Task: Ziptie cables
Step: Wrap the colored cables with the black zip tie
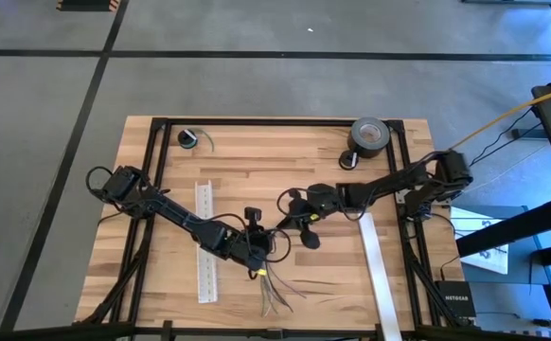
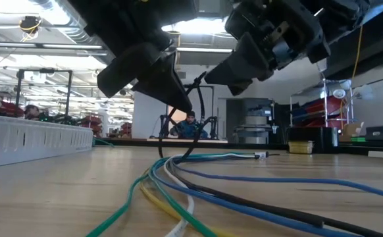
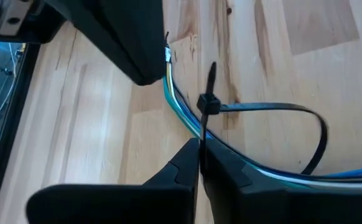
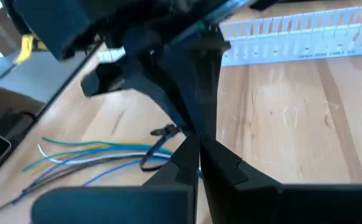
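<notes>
The cables lie as a loose bundle near the table's front edge, their ends fanned toward it. A thin black ziptie forms a wide loop around them, its head closed on the strap and a short tip sticking out. In the low view the loop stands up from the cables. My left gripper is shut on the ziptie. My right gripper hangs shut, tip to tip with the left, over the cables' far end. My left gripper pinches the ziptie's strap just beside its head between the two fingertips. The fingers slant down from the table's left side. The loop stands clear above the table and rings the cables, which rest on the wood. My right gripper touches neither the ziptie nor the cables.
Two long white strips lie on the table, a slotted one left and a smooth one right. A grey tape roll and a small coil sit at the far edge. A person shows in the room beyond.
</notes>
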You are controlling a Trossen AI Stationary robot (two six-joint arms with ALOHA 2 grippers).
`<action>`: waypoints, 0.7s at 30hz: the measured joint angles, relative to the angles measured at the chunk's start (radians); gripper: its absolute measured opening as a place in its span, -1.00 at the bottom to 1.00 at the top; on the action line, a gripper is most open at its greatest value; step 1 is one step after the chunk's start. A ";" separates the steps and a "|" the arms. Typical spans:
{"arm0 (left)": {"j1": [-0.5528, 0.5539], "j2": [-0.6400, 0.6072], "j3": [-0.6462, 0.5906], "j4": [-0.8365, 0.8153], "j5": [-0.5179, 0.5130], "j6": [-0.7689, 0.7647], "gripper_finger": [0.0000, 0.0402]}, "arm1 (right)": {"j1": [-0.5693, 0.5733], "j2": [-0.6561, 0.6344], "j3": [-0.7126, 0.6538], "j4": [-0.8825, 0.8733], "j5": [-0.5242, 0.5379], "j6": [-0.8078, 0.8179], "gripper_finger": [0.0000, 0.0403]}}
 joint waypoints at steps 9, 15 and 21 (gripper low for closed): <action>0.000 0.000 0.000 0.014 0.000 0.002 -0.77 | 0.000 -0.064 0.000 -0.269 0.045 -0.022 -1.00; 0.006 0.000 0.000 0.015 0.000 -0.006 -0.93 | 0.036 -0.020 -0.002 -0.284 -0.007 0.125 -0.91; 0.005 0.000 0.000 0.016 0.000 -0.008 -0.99 | 0.098 0.048 -0.002 -0.141 -0.008 0.154 -0.59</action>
